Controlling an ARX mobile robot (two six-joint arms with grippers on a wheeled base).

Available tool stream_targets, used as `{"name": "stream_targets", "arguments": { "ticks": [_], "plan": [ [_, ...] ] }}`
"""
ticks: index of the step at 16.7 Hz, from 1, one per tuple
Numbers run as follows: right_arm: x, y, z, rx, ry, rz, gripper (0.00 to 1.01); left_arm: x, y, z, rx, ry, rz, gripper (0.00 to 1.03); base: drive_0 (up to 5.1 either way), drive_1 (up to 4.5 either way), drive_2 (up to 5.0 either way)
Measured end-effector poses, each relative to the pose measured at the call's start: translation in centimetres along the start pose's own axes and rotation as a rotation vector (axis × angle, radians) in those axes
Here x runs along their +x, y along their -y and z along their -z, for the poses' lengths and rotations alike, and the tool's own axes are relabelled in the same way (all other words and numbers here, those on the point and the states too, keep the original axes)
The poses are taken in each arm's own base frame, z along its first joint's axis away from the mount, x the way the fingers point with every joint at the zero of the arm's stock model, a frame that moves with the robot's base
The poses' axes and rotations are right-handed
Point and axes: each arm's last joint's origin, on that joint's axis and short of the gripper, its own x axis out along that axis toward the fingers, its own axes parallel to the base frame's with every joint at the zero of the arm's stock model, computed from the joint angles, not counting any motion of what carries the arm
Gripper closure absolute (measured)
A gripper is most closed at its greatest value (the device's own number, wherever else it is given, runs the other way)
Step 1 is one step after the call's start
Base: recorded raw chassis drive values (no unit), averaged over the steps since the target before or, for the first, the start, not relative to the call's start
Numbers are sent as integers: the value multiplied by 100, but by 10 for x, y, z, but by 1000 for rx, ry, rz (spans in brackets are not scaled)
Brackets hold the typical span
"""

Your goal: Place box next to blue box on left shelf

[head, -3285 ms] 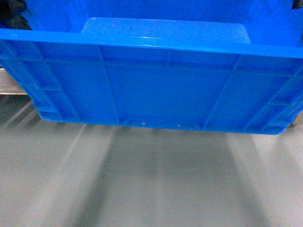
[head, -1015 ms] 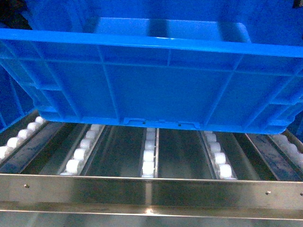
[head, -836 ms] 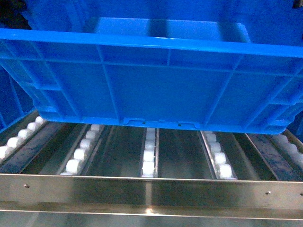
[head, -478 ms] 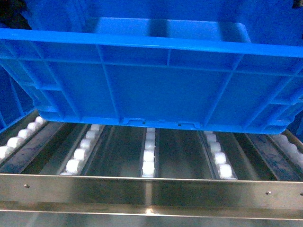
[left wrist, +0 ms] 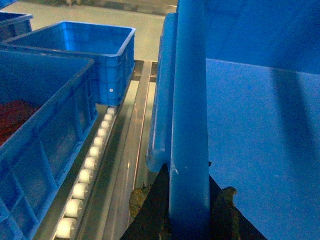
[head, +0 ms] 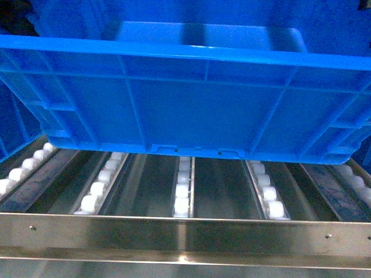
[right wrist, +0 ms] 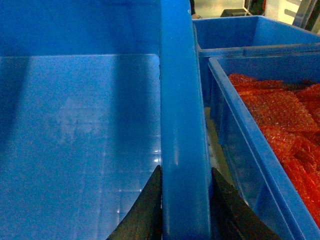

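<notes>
Steel fills the lower part of our head view: the left shelf [head: 185,234], with its flat riveted front rail and lanes of small white rollers [head: 181,191] running away from us.

Our left gripper [left wrist: 187,207] has one dark finger on each side of the left rim of the box [head: 191,104], clamped onto that wall. Our right gripper [right wrist: 186,202] pinches the opposite, right rim in the same way. So the box sits between our two grippers, open top up, its smooth floor bare.

From the head view, the box's ribbed near wall spans almost the whole width, and its bottom edge hangs above the rollers, just behind the front rail. We cannot tell whether its far end touches the rollers.

Just beside the box on the left stands a blue crate [left wrist: 42,135] on the shelf, with another one [left wrist: 87,50] behind it. On the right, close alongside, a crate holds red material [right wrist: 280,130].
</notes>
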Motion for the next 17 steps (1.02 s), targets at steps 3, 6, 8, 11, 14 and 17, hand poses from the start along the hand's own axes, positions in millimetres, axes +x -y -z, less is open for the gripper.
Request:
{"name": "stream_targets", "arguments": {
  "ticks": [3,6,8,11,14,17],
  "plan": [
    [0,0,0,0,0,0,82,0,0,0,0,0,0,95,0,0,0],
    [0,0,0,0,0,0,82,0,0,0,0,0,0,95,0,0,0],
    [0,0,0,0,0,0,82,0,0,0,0,0,0,95,0,0,0],
    [0,0,0,0,0,0,82,0,0,0,0,0,0,95,0,0,0],
    [0,0,0,0,0,0,82,0,0,0,0,0,0,95,0,0,0],
    [0,-1,-1,-21,27,27,82,-1,4,2,32,-14,-63,95,0,0,0]
  ]
}}
